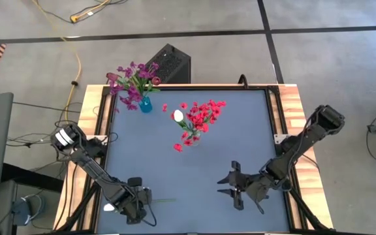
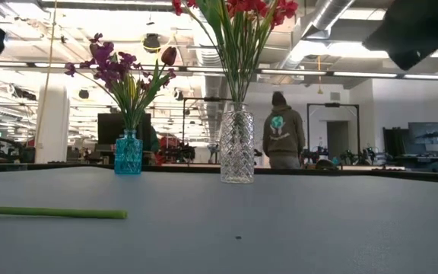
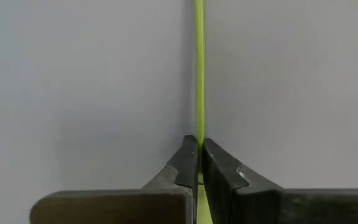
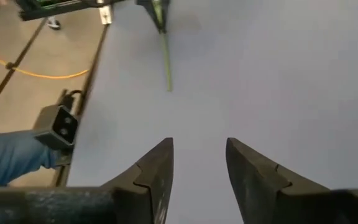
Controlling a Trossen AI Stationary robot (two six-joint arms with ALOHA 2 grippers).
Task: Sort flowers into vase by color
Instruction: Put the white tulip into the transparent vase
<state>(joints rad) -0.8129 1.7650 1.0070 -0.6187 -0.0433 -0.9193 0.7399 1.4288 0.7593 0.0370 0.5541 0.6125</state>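
One thin green flower stem (image 3: 199, 74) lies flat on the grey-blue table (image 1: 240, 130) near its near-left corner, its long axis running left to right across the table, pinched between the pressed-together jaws of the left gripper (image 1: 138, 203) partway along, the free length pointing right toward the table's middle. The right gripper (image 1: 235, 185), jaws spread and holding nothing, hovers well apart at the near right, facing that free end. Two vases stand far off: a small blue glass vase (image 1: 145, 104) of purple blooms at the far left and a clear cut-glass vase (image 2: 236, 144) of red blooms near the middle. If the blue vase is meant, the left arm is the nearer carrier.
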